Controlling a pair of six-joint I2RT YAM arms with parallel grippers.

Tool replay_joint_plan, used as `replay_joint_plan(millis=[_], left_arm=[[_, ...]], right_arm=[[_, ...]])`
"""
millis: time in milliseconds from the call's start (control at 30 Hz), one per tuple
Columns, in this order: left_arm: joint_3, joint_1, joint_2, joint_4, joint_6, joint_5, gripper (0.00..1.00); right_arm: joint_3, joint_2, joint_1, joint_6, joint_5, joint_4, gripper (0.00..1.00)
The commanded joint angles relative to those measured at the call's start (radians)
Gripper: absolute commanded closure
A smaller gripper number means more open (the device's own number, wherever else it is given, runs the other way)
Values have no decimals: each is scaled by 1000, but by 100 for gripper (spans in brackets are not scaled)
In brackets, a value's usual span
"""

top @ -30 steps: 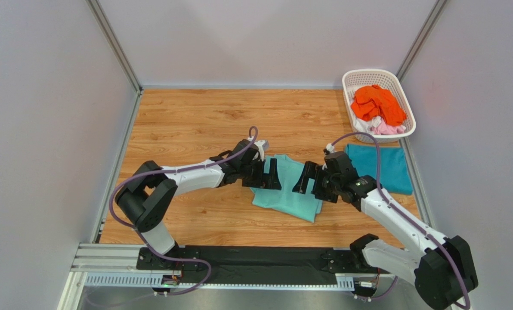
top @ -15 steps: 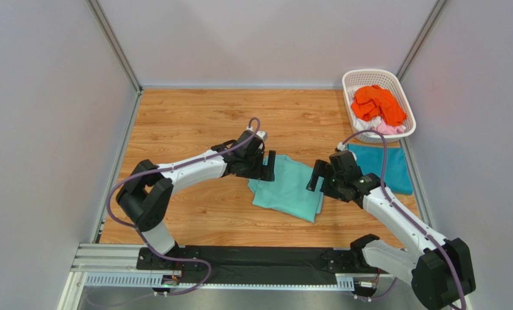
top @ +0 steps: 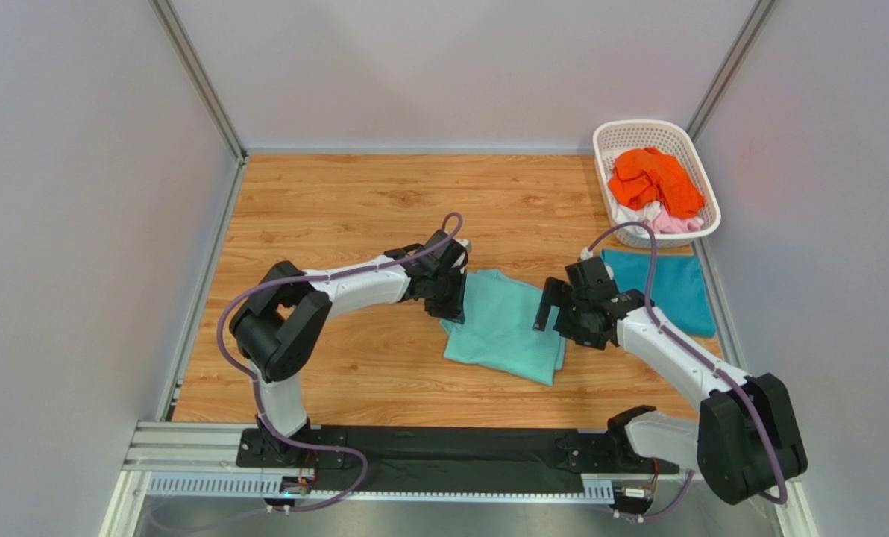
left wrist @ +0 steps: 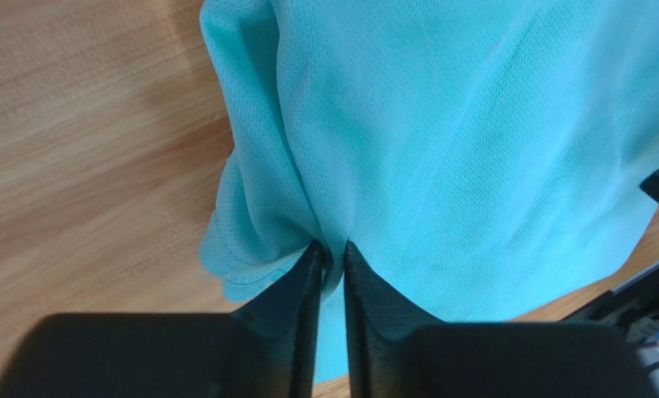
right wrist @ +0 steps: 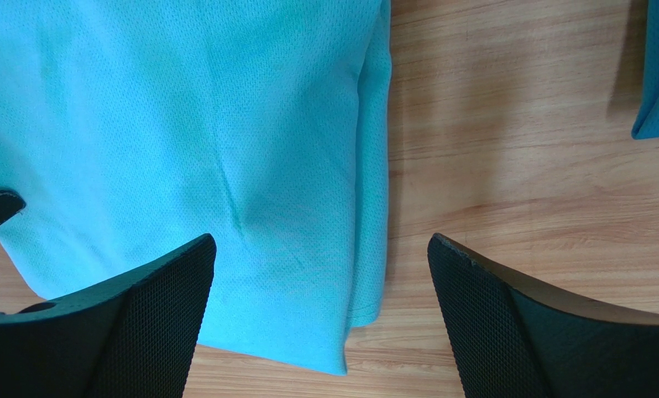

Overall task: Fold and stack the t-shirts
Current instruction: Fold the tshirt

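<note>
Fig.: no legible txt, labels, brands, nos. or signs in any of the 3 views. The mint green t-shirt (left wrist: 474, 124), seen close in both wrist views, shows plain mesh cloth only.

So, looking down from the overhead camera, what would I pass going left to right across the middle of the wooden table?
Left black two-finger gripper → mint green cloth t-shirt, its left edge pinched by that gripper → right black two-finger gripper, open → folded teal blue cloth t-shirt.
</note>
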Motion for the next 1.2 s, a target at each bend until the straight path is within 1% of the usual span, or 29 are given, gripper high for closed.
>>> replay_joint_plan(millis=[0,33,67,100,267,300,433,533,600,767,867,1000,1167], left_arm=[[26,-3,4,21,0,54,84],[29,-3,2,19,0,60,86],[32,-3,-1,16,-2,65,99],[33,-3,-4,10,-3,66,100],[16,-3,-67,33,-3,111,100],[4,-3,-79,71,-3,123,100],[-53,-3,-140,198,-17,267,100],[-92,-3,-150,295,-40,330,100],[-114,-3,-140,346,-60,345,100],[-126,16,-95,308,-66,237,100],[-99,40,-65,217,-40,146,100],[-111,68,-39,206,-29,149,100],[-108,75,-28,191,-20,151,100]], right_arm=[[4,26,-17,-14,-9,56,0],[3,32,-26,-16,-13,56,0],[0,34,-31,-16,-18,59,0],[-3,37,-37,-19,-23,61,0],[-25,21,-43,-17,-26,72,0],[-28,17,-45,-19,-27,73,0],[-45,-12,-69,-11,-27,76,0],[-58,-15,-88,-7,-27,85,0],[-65,-22,-94,-7,-75,92,0],[-75,-22,-115,-19,-101,95,0],[-77,-17,-117,-20,-112,96,0],[-75,-6,-117,-26,-112,92,0],[-66,-2,-117,-36,-121,93,0]])
